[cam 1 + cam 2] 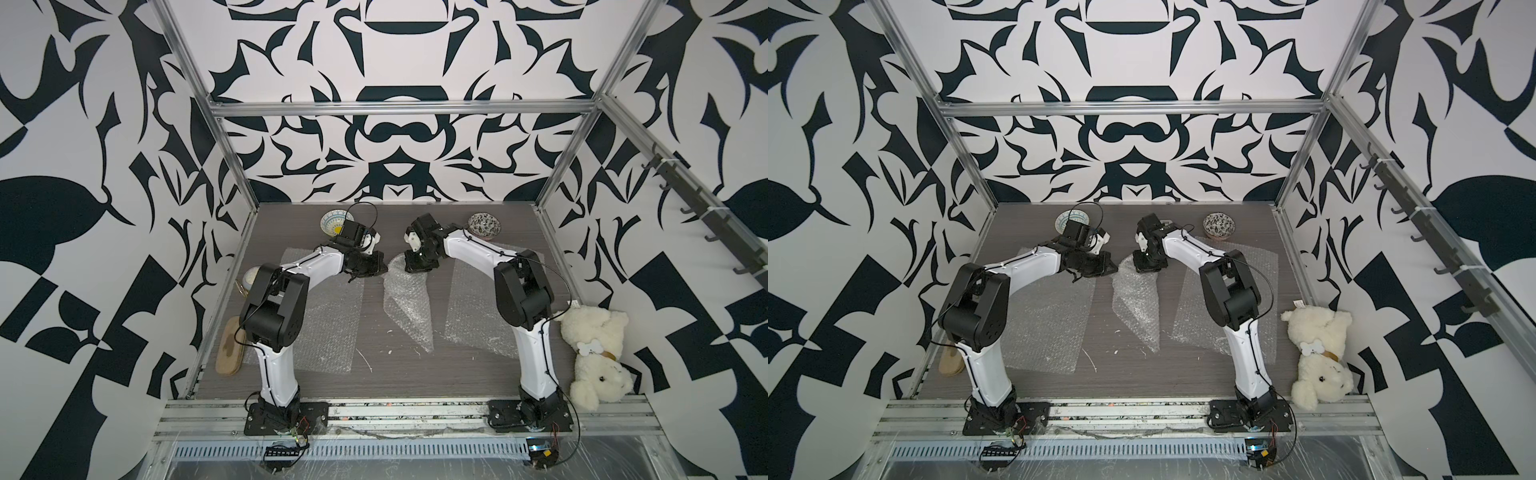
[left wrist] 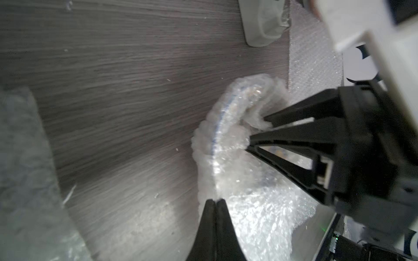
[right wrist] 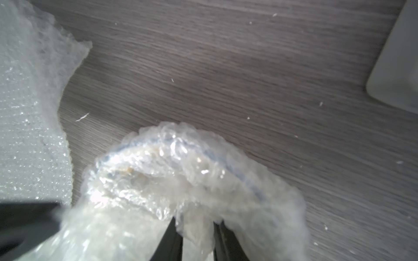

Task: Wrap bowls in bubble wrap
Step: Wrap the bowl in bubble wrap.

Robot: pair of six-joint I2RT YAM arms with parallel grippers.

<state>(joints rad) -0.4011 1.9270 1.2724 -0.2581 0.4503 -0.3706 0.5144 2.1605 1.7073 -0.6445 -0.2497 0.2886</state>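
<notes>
Three sheets of bubbled film lie on the grey table: a left sheet under the left arm, a right sheet under the right arm, and between them the wrap, crumpled and narrow, in the middle of both top views. Its upper end is bunched around a bowl. This bowl is hard to make out. In the left wrist view only a thin blue rim line shows through the film, right of the centre. In the right wrist view the same line curves across the lower middle, with a yellowish blur under it. The left gripper, at the bottom edge of its own view, is clenched on a fold of the wrap, tips pressed together. The right gripper has its jaws apart; a tuft of wrap lies between them and looks loose. In the top views both grippers cover the bunched end, so the bowl is hidden there.

Two more bowls stand near the upper edge of the table: a yellow-centred bowl, partly covered by the left wrist, and a floral bowl. A teddy lies at the right; its bone-shaped tag is too small to read. At the left a wooden piece and a pale round thing are half hidden behind the arm. A grey thing is cut off by the top edge of the left wrist view; I cannot tell what it is.
</notes>
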